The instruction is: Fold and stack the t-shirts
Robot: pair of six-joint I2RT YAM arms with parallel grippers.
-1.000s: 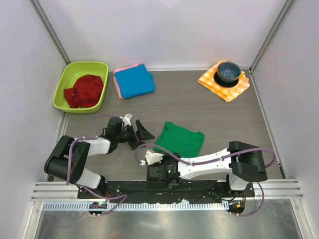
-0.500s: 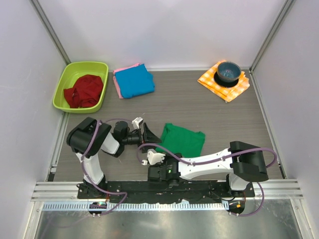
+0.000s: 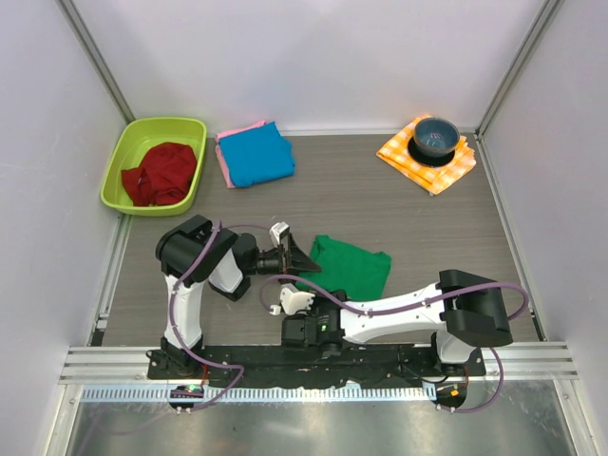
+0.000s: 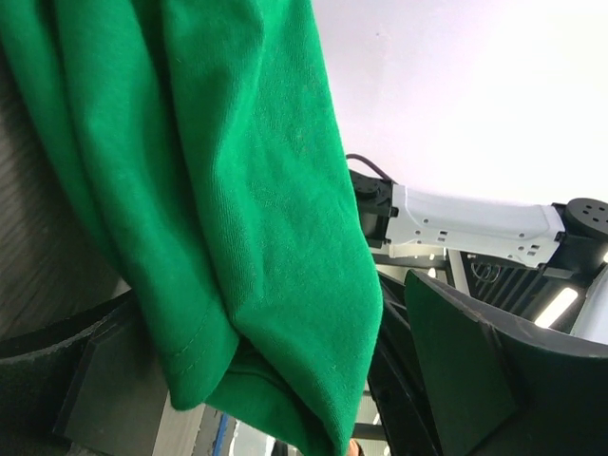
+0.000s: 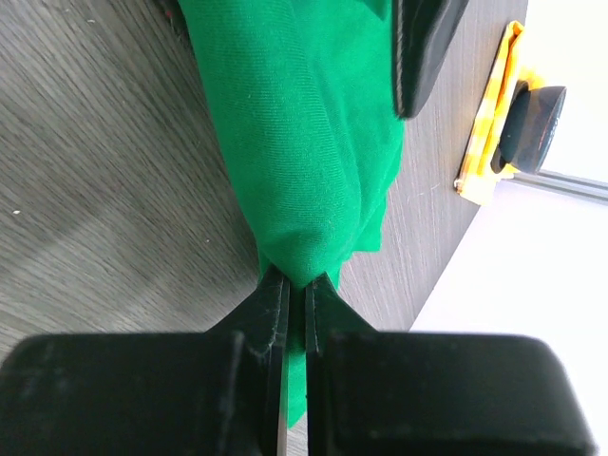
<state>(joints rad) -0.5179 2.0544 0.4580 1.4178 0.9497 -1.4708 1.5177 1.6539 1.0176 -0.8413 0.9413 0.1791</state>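
Observation:
The green t-shirt [image 3: 351, 268] lies folded on the table in front of the arms. My left gripper [image 3: 304, 258] is open at its left edge. In the left wrist view [image 4: 285, 375] a fold of green cloth [image 4: 237, 190] hangs between the spread jaws. My right gripper [image 3: 300, 287] is at the shirt's near-left corner. In the right wrist view [image 5: 296, 282] it is shut on a bunched fold of the green shirt [image 5: 285, 123]. The blue t-shirt [image 3: 256, 154] lies folded on the pink one [image 3: 223, 163] at the back left.
A lime green basin [image 3: 122, 161] at the back left holds a crumpled red cloth [image 3: 160, 173]. An orange-and-white checked cloth [image 3: 408, 157] with a dark bowl [image 3: 436, 136] on it sits at the back right. White walls close in the table.
My left arm has swung right and its open gripper has reached the green shirt's left edge. The right arm and the shirt have hardly moved.

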